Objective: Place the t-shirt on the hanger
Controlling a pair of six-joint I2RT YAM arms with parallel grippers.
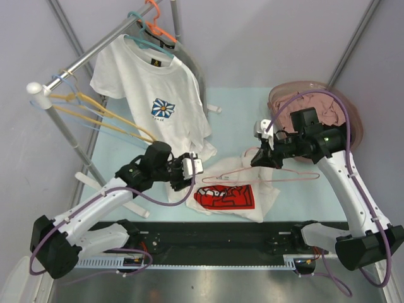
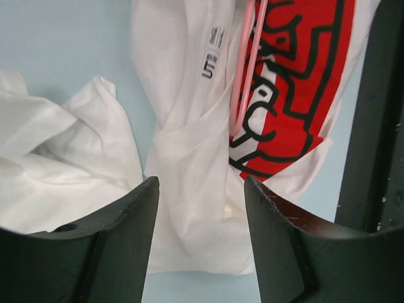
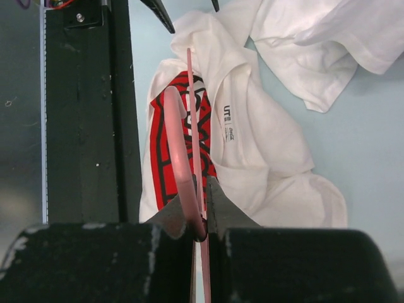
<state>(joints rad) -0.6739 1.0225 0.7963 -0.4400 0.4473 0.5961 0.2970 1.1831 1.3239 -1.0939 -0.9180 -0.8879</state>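
The t-shirt lies crumpled on the pale-blue table near the front rail, red print up; it also shows in the left wrist view and the right wrist view. The pale-pink hanger is held just above the shirt, one end over its collar. My right gripper is shut on the hanger near its hook, jaws pinched on the thin pink wire. My left gripper is open and empty, its jaws hovering above the shirt at its left edge. The hanger's end lies over the print.
A metal rack at the back left carries a daisy-print t-shirt on a teal hanger, with yellow and orange hangers; its hem reaches the table beside my left gripper. A pinkish tub stands at back right. A black rail runs along the front.
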